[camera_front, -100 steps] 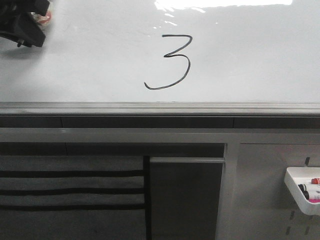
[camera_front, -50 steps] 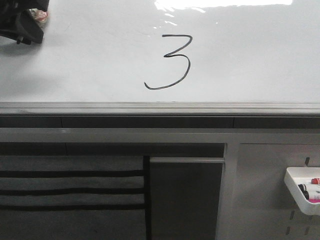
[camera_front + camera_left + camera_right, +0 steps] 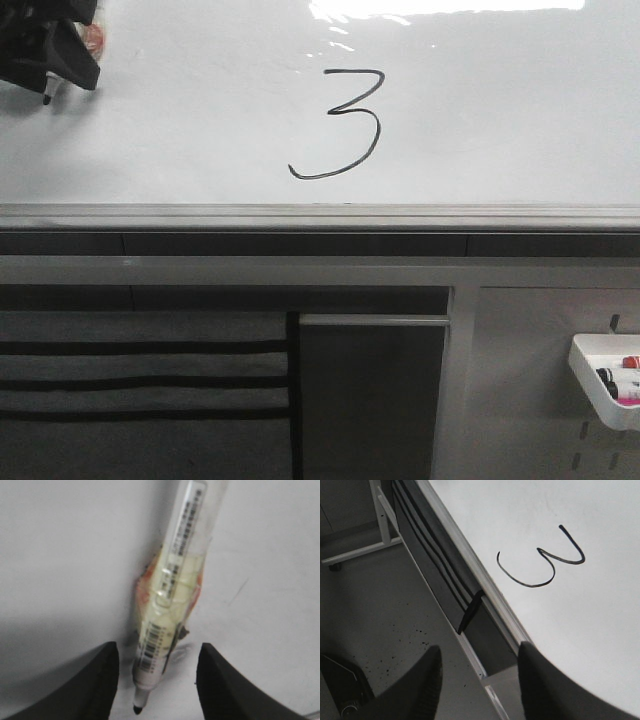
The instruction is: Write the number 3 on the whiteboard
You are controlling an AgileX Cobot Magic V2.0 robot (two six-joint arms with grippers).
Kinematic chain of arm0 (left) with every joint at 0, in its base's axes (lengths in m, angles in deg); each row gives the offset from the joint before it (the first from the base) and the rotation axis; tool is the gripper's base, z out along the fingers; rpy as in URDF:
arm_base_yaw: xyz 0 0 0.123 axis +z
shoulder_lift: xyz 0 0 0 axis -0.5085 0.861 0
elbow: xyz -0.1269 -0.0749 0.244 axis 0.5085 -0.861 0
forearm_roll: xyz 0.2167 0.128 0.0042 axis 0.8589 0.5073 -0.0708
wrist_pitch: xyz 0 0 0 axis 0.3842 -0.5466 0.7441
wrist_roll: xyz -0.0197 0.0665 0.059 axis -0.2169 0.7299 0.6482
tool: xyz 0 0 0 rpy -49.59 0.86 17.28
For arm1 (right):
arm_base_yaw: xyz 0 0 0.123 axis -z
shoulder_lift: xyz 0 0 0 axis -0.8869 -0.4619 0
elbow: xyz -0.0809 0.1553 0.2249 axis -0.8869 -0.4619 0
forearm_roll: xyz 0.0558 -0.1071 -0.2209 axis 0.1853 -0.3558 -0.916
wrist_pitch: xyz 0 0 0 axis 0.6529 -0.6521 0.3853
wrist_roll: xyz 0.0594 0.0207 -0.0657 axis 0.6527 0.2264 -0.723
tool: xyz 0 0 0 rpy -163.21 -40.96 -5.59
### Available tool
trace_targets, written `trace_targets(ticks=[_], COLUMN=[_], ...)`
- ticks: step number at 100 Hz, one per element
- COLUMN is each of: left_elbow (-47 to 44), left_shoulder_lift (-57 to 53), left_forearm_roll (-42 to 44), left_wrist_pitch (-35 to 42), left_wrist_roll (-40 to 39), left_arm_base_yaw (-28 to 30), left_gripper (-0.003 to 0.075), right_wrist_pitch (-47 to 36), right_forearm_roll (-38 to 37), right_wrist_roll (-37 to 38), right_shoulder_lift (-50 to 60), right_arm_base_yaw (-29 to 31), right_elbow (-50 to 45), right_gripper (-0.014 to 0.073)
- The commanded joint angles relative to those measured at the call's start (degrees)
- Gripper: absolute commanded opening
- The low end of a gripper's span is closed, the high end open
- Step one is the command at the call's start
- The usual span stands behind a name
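The number 3 (image 3: 345,125) is drawn in thin black on the glossy whiteboard (image 3: 500,110); it also shows in the right wrist view (image 3: 545,560). My left gripper (image 3: 45,55) is over the board's far left, well left of the number 3. In the left wrist view its jaws (image 3: 157,651) stand apart, with a clear-bodied marker (image 3: 172,595) between them and touching neither finger there. The marker's black tip (image 3: 45,98) pokes out below the gripper. My right gripper (image 3: 480,655) is open and empty over the board's edge; it is out of the front view.
A grey metal rail (image 3: 320,215) runs along the board's near edge. Below it is a grey panelled cabinet (image 3: 370,390), and a small white tray (image 3: 600,385) with markers hangs at the right. The speckled floor (image 3: 380,610) shows in the right wrist view.
My left gripper has shifted slightly at the board's top left, up and then down. The marker's tip now shows below it. The number 3 is unchanged.
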Motion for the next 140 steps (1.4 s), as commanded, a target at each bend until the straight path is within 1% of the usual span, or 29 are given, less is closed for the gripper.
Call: trace_targets(ticks=[1, 5, 10, 19, 23, 28, 32, 37, 44, 50, 57, 61, 69, 74, 77, 86, 120, 125, 131, 140], left_elbow=[2.51, 2.61, 2.61, 2.61, 2.61, 2.61, 2.37, 1.53, -1.58, -5.07, -9.99, -12.97, -18.27, -21.73, -23.22, -27.03, -35.7, -36.7, -38.08, -41.29], left_shoulder_lift=[-5.21, -7.15, -9.84, -15.65, -18.49, -21.94, -24.91, -28.53, -33.78, -38.39, -43.99, -47.11, -52.08, -54.97, -56.17, -58.81, -59.66, -60.94, -63.78, -69.55], left_forearm_roll=[5.63, 9.66, 13.23, 15.28, 15.24, 15.24, 15.24, 15.24, 15.24, 15.24, 14.99, 14.66, 13.38, 10.64, 8.0, 5.59, 5.61, 7.73, 13.5, 15.46], left_wrist_pitch=[-0.73, -3.43, -7.23, -15.71, -19.17, -22.85, -25.23, -26.92, -27.42, -26.3, -23.5, -20.67, -13.37, -8.94, -7.88, -7.14, -7.14, -6.14, -4.01, -0.63], left_wrist_roll=[-0.54, -0.54, -0.54, -0.54, -0.69, -1.68, -2.46, -2.9, -3.04, -4.13, -4.86, -4.97, -5.38, -5.38, -5.38, -5.38, -5.38, -5.38, -5.38, -5.38], left_arm_base_yaw=[0.17, 0.17, 0.17, 0.17, 0.17, 0.17, 0.17, 0.17, 0.17, 0.17, 0.17, 0.17, 0.17, 0.17, 0.17, 0.17, 0.17, 0.17, 0.93, 2.28], left_gripper=[0.0334, 0.0334, 0.0334, 0.0334, 0.0334, 0.0334, 0.0334, 0.0333, 0.0325, 0.03, 0.0237, 0.0184, 0.0073, 0.0013, -0.0018, -0.0018, -0.0018, -0.0018, -0.0018, -0.0018], right_wrist_pitch=[0.74, 2.3, 3.95, 6.35, 7.59, 9.04, 9.32, 8.11, 4.55, 0.78, -3.7, -6.05, -11.4, -11.71, -11.59, -11.04, -10.17, -10.17, -10.17, -10.17], right_forearm_roll=[0.07, -0.78, -3.24, -10.47, -14.54, -16.76, -17.34, -17.34, -17.34, -17.34, -17.34, -17.63, -18.0, -18.0, -18.0, -18.0, -18.0, -18.0, -18.0, -18.0], right_wrist_roll=[1.68, 3.47, 7.42, 20.98, 31.02, 39.64, 44.11, 46.58, 47.71, 48.39, 48.71, 48.71, 48.71, 48.71, 48.71, 48.71, 48.71, 48.71, 48.71, 48.71], right_shoulder_lift=[3.03, 4.03, 5.74, 8.48, 9.97, 11.81, 13.7, 16.19, 20.23, 23.62, 27.8, 30.13, 34.05, 35.68, 36.42, 37.82, 37.8, 37.8, 37.8, 37.8], right_arm_base_yaw=[0.42, 0.42, 0.71, 2.05, 3.1, 4.47, 5.63, 6.78, 7.79, 8.26, 8.25, 8.25, 8.25, 8.25, 8.25, 8.25, 8.25, 8.25, 8.1, 8.1], right_elbow=[1.56, 1.56, 1.56, 1.56, 1.45, 1.18, 0.24, -1.76, -5.92, -10.0, -14.09, -15.87, -19.82, -21.21, -21.83, -23.12, -23.77, -23.77, -23.77, -23.77], right_gripper=[0.0311, 0.0311, 0.0311, 0.0308, 0.0307, 0.0302, 0.0286, 0.0257, 0.0192, 0.0104, -0.0015, -0.0075, -0.0074, -0.0074, -0.0074, -0.0074, -0.0074, -0.0074, -0.0074, -0.0074])
